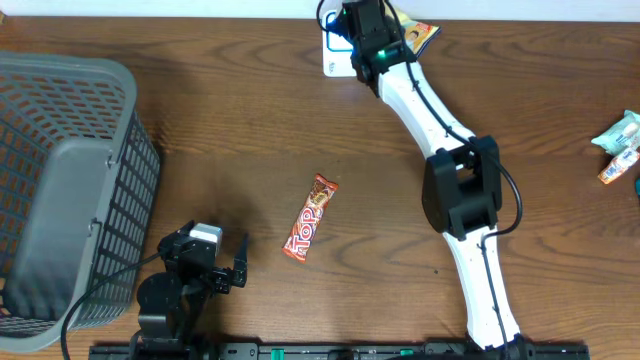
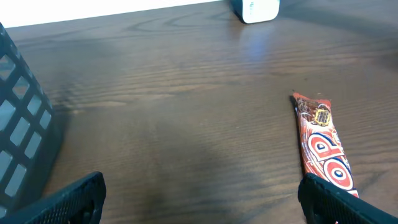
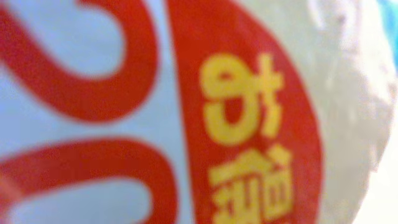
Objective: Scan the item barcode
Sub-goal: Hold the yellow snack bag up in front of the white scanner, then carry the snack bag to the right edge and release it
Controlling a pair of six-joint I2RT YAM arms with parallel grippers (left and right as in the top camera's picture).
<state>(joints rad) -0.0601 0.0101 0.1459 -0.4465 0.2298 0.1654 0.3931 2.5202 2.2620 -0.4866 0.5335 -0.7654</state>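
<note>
Where the dark wooden table [image 1: 250, 130] meets its left edge, a grey mesh basket [image 1: 130, 200] stands, taking up most of that side. Next in size, the white right arm [image 1: 430, 110] reaches from the near edge to the far edge, and its end effector [image 1: 375, 35] is closed narrow on a printed packet [image 1: 418, 36], held directly beside the white scanner [image 1: 333, 60] at the far edge. The right wrist view is filled by that packet's red and yellow lettering, too close to show any barcode. By the near-left corner, the left end effector [image 2: 199, 208] stands wide and holds nothing. A red candy bar [image 1: 310, 217] lies flat mid-table. Small wrapped items [image 1: 618, 145] lie at the right edge.
</note>
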